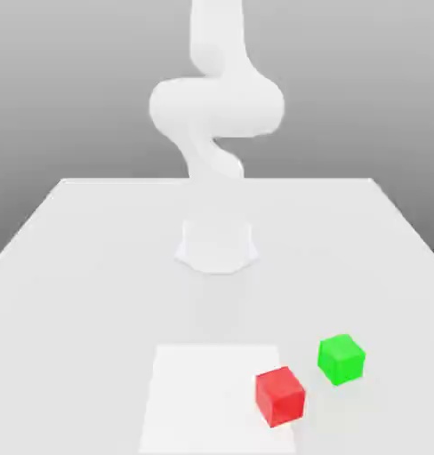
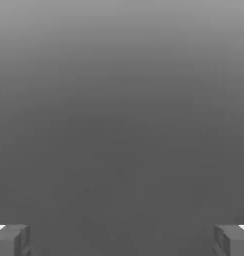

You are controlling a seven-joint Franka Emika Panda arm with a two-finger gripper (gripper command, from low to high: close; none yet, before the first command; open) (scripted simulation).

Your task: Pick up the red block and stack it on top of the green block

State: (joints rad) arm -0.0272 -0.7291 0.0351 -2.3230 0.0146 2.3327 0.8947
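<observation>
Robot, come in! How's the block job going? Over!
Gripper open, empty. Red block not stacked yet. Green block beside it, top bare. Nothing between them.

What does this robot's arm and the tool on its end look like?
The arm is smooth and white, with thick, rounded, tube-like sections and a many-sided foot; I see no cables or markings on it. The tool has two blocky grey fingers.

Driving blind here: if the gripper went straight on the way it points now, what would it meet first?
Nothing I can make out: ahead of the open gripper the hand view shows plain grey, so the way looks free, though depth is unclear.
</observation>
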